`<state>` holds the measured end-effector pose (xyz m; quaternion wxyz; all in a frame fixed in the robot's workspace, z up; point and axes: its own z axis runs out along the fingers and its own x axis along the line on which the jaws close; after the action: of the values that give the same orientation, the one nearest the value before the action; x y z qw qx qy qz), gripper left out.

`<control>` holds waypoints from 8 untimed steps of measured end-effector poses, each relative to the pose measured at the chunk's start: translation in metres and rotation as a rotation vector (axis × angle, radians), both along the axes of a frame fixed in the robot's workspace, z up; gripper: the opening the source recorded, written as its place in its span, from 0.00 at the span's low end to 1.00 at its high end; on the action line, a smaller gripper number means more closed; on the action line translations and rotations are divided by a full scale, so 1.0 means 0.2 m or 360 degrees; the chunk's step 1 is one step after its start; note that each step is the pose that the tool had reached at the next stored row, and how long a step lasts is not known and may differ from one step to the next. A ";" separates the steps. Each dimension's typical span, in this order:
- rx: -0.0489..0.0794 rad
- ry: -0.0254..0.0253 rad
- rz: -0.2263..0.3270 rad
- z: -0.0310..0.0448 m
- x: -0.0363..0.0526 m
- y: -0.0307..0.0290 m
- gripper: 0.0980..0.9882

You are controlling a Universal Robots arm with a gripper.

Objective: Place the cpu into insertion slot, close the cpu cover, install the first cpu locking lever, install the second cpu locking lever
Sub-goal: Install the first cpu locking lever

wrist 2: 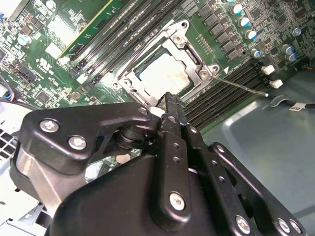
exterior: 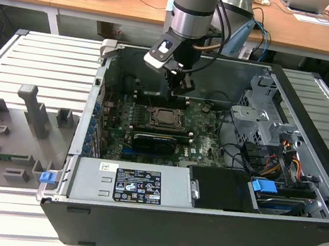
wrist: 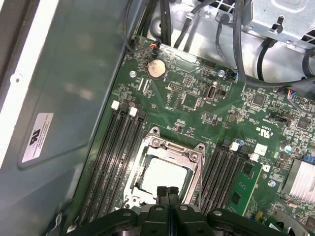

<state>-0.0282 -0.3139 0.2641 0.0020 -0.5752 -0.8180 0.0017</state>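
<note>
1. The arm point(exterior: 194, 6) comes down from 12 o'clock in the exterior view into the open computer case point(exterior: 302, 176). Its wrist stands upright, and the gripper point(exterior: 179, 92) points down at the green motherboard point(exterior: 204, 140), low over it.
2. In the exterior view the cpu point(exterior: 166, 118) lies at about 7 o'clock from the gripper, just beside it. It sits flat in the insertion slot point(wrist: 139, 173). The cpu cover point(wrist: 170, 147) is down around it, and the chip's grey top shows through the cover's window.
3. In both wrist views the gripper point(wrist 2: 170, 98) point(wrist: 167, 189) hangs over one edge of the cover's frame point(wrist 2: 194, 56), with the cpu point(wrist 2: 165, 73) point(wrist: 162, 174) just past its tip.
4. The fingers are pressed together side by side with nothing between them. Whether the tip touches the frame cannot be told.
5. In the second wrist view a thin silver lever point(wrist 2: 241, 86) runs out from a corner of the cover, slanting over the black memory slots point(wrist 2: 224, 91).
</note>
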 end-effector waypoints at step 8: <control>0.0000 0.00000 0.0044 0.000 0.000 0.000 0.01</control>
<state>-0.0282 -0.3139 0.2641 0.0020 -0.5638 -0.8259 0.0017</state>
